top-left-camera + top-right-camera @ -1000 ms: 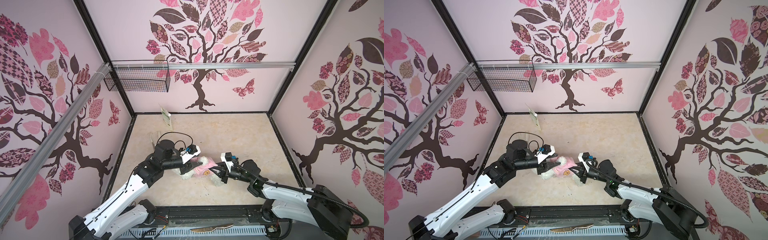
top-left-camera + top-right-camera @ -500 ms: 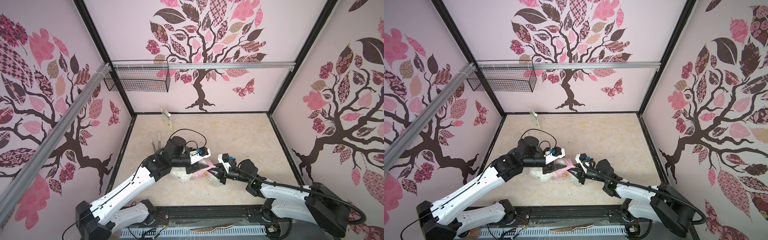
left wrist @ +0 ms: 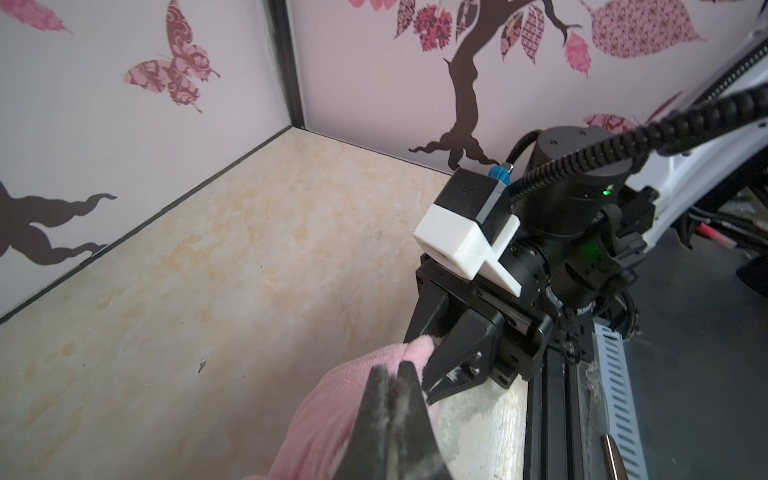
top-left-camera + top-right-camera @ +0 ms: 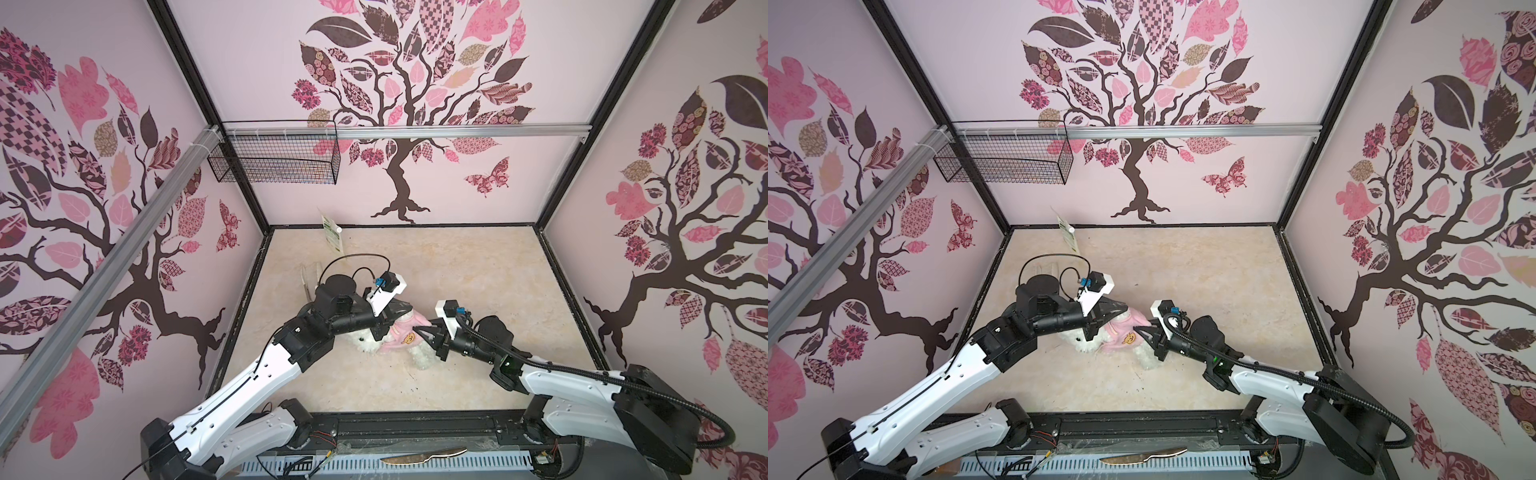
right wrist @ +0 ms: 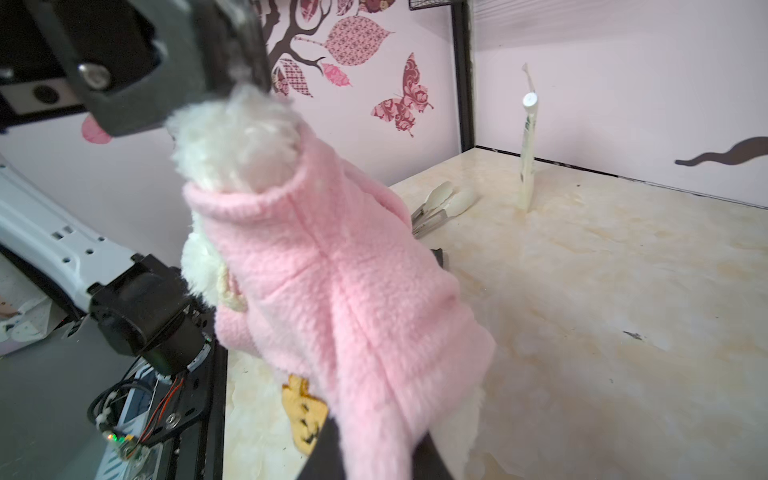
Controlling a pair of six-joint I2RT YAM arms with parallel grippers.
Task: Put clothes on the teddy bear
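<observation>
Dressing looks nearly done: the teddy bear (image 4: 422,358), at the lower middle of both top views, wears the hoodie (image 4: 401,332), the left gripper (image 3: 391,374) clamped on its white fur and the right gripper (image 4: 419,331) pinching the hem, probably still to be tugged down.

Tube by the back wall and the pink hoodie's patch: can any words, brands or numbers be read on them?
Tube: printed label, too small and blurred to read.
Patch on the pink hoodie: an orange bear face, no letters.
No readable text anywhere in these views.
</observation>
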